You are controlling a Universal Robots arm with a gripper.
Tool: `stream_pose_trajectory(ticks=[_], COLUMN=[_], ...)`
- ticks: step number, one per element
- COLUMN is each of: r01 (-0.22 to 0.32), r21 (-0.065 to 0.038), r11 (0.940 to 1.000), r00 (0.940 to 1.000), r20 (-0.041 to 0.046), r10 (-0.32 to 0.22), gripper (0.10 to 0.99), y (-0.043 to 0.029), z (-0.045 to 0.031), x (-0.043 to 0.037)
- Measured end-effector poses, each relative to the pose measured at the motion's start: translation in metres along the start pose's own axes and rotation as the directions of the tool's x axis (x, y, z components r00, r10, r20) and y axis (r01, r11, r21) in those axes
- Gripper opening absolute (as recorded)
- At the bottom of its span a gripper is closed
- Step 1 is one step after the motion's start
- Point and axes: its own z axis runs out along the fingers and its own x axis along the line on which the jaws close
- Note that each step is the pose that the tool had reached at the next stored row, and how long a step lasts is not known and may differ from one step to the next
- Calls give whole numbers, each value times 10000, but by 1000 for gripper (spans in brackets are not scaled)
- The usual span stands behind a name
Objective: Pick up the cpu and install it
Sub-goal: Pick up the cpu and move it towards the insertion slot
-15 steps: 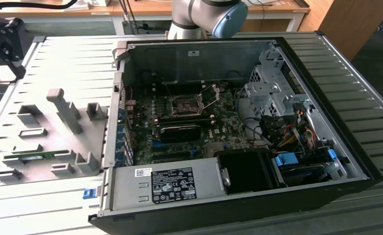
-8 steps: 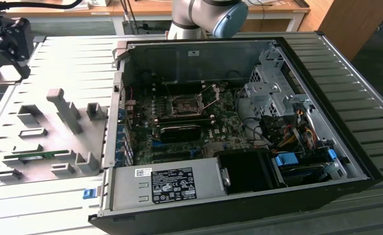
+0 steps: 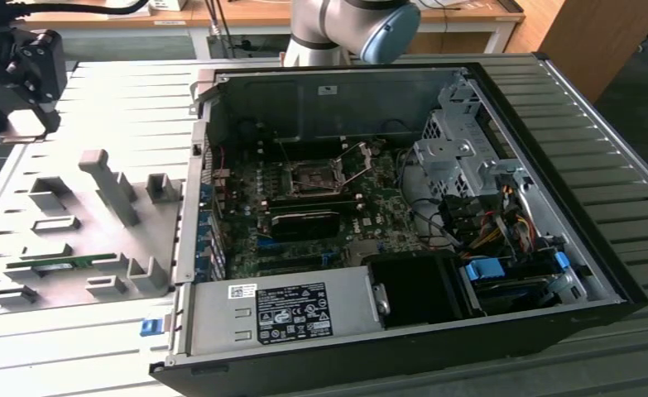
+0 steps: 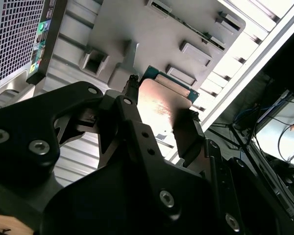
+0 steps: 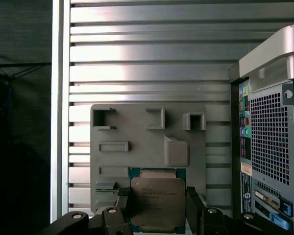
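Observation:
The cpu point(image 5: 157, 201) is a flat square chip with a silvery metal top and a green edge. My gripper point(image 5: 157, 198) is shut on it, one dark finger point(image 5: 122, 201) against each side. The second wrist view shows the same cpu point(image 4: 161, 105) clamped between my gripper's point(image 4: 159, 100) fingers, well above the grey fixture plate point(image 4: 132, 29). In the exterior view my gripper point(image 3: 31, 116) hangs over the table's far left corner, away from the open computer case. The square socket point(image 3: 313, 178) on the motherboard stands uncovered, its metal frame and lever raised.
The grey fixture plate point(image 3: 81, 240) with upright blocks lies left of the case and carries a green memory stick point(image 3: 59, 265). A grey power supply point(image 3: 285, 310) fills the case's near side. Drive cages and cables point(image 3: 478, 182) crowd its right. The case's rear panel point(image 5: 269, 147) stands beside the plate.

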Motion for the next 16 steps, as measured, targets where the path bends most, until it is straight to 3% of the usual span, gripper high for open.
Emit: stream_pose_trajectory(ticks=[16], r01=[0], r21=[1], r11=[10000], r00=[10000], r20=[-15], r10=[0], gripper=[537], y=[4], z=[-7], x=[-177])
